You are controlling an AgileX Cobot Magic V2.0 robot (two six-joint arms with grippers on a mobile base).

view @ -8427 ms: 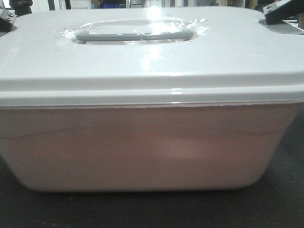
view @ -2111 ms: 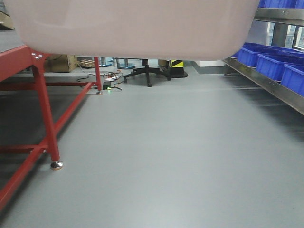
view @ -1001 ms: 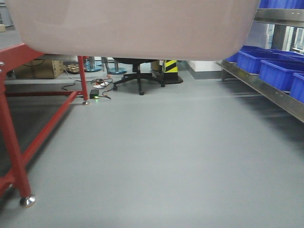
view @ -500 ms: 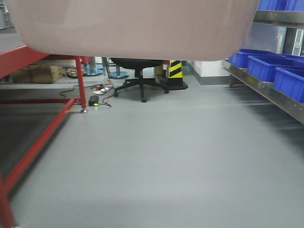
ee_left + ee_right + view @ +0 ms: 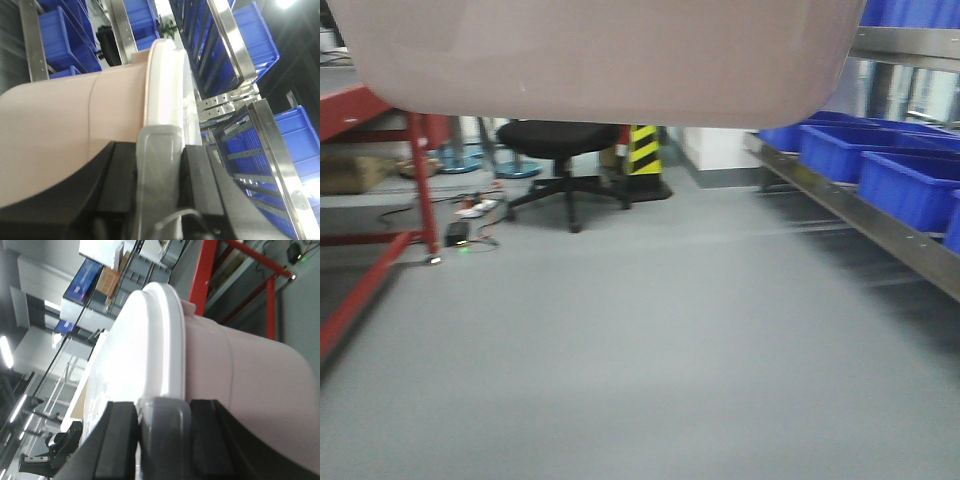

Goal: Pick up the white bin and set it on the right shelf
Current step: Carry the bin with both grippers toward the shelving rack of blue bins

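The white bin (image 5: 600, 60) hangs lifted across the top of the front view, only its pinkish underside showing. My left gripper (image 5: 159, 150) is shut on the grey clip (image 5: 157, 170) at one end of the bin (image 5: 60, 135), under the white lid (image 5: 167, 85). At the other end my right gripper (image 5: 164, 412) is shut on the matching grey clip (image 5: 164, 427), beside the lid (image 5: 145, 340). The right shelf (image 5: 865, 215), a steel rack, runs along the right side of the floor. Its rails (image 5: 232, 45) also show beyond the bin in the left wrist view.
Blue bins (image 5: 910, 185) fill the steel rack. A red-framed rack (image 5: 418, 180) stands at the left, with cables and a power strip (image 5: 460, 235) on the floor near it. A black office chair (image 5: 560, 145) and a yellow-black striped post (image 5: 642, 150) stand ahead on grey floor.
The bin, earlier resting level with the camera, is now carried high. The view has swung rightward: the red rack slid left, and the chair and blue bins loom closer.
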